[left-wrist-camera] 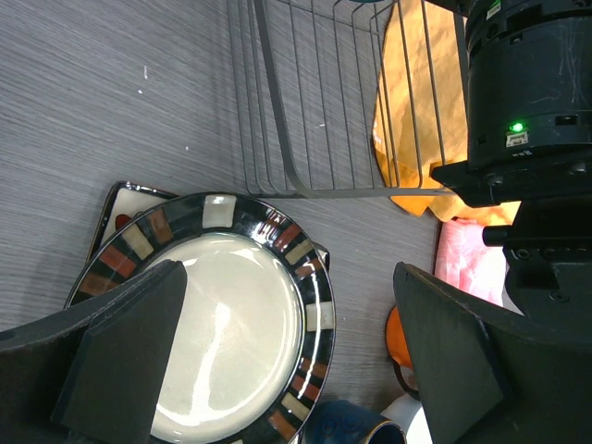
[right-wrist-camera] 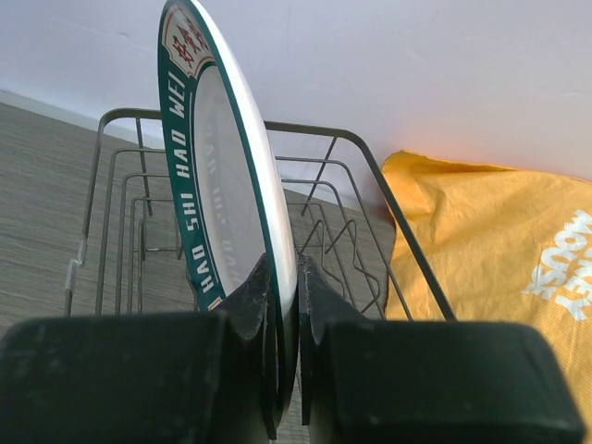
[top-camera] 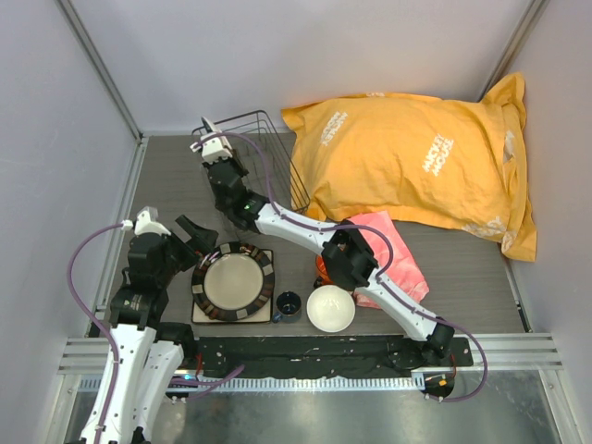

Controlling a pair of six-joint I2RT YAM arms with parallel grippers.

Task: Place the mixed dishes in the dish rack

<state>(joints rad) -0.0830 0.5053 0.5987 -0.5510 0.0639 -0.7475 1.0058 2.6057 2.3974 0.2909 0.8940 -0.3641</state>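
My right gripper (right-wrist-camera: 298, 277) is shut on the lower edge of a white plate (right-wrist-camera: 231, 157) with a green lettered rim. It holds the plate upright and edge-on over the far left end of the dark wire dish rack (right-wrist-camera: 120, 185). A cream plate with a dark block-patterned rim (top-camera: 233, 282) lies on a square cream plate with a dark edge (top-camera: 199, 313). My left gripper (left-wrist-camera: 296, 361) hangs open above this plate, with one finger on each side. A dark-blue cup (top-camera: 289, 305) and a white bowl (top-camera: 331, 308) stand to the right. The orange mug (top-camera: 321, 268) is half hidden under the right arm.
A big yellow bag (top-camera: 416, 157) lies against the rack's right side. A pink cloth (top-camera: 398, 259) lies under the right arm's forearm (top-camera: 296, 227), which crosses the table diagonally. Grey walls close in the back and both sides.
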